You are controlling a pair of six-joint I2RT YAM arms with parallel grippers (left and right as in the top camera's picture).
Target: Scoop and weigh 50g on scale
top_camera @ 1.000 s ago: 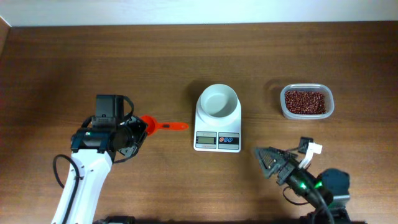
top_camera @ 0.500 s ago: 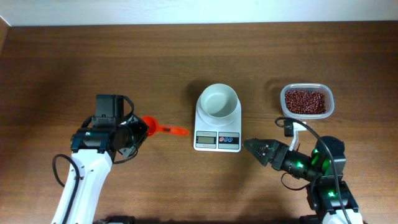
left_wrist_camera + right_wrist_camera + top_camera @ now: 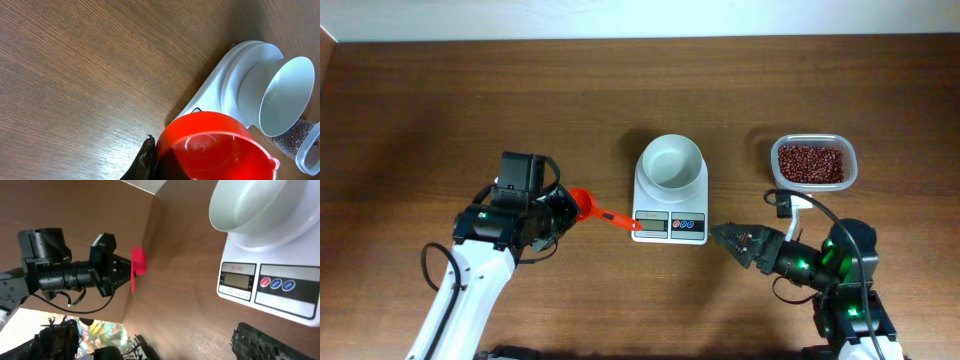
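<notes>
You are holding the scoop point(image 3: 595, 210) in the left gripper point(image 3: 563, 208), whose jaws are pressing tight on the scoop's bowl end. The handle is pointing right, towards the scale point(image 3: 670, 226). Its tip is reaching the scale's front left corner; whether it is touching there cannot be told.

The right gripper point(image 3: 725, 237) is hovering with its jaws spread wide and nothing between them, just beside the scale's front right corner.

The beans point(image 3: 810, 163) are lying in the clear tub point(image 3: 851, 172) at the right of the table, well apart from the scoop. The scale is standing between the two, so you are looking at a carry across or around it. The scoop's long axis is running left to right, slanting slightly towards the near edge. The right arm is sitting much nearer the tub, but it is the left that is carrying the tool.

The beans are showing as small dark red-brown grains in a fairly level bed filling the tub. The white bowl point(image 3: 670, 163) on the scale is sitting empty, so in my judgement no weighing is under way yet.
</notes>
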